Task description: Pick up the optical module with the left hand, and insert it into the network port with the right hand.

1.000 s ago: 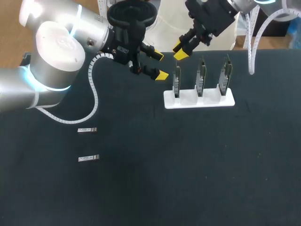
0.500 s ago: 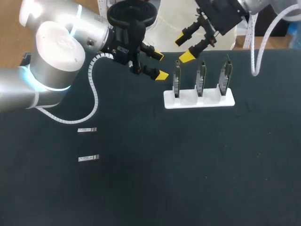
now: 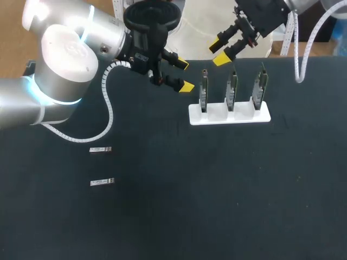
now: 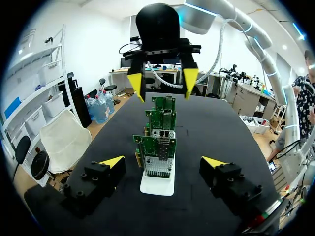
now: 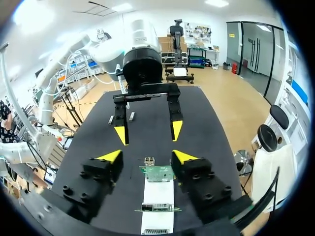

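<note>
Two small silver optical modules lie on the black table at the left. A white stand holds three upright green network cards. A small silver module sticks out of the top of the leftmost card. It also shows under my right gripper as a module. My right gripper hangs open and empty above the cards. My left gripper hovers open and empty just left of the stand, and the cards stand ahead of its fingers.
The stand sits near the table's far edge. My two grippers face each other across the cards: the right gripper is beyond them in the left wrist view, and the left gripper in the right wrist view. The loose modules lie behind it.
My right gripper has let go at the leftmost card and risen up and to the right; its fingers spread wide, then narrowed a little. The left arm has stayed still.
</note>
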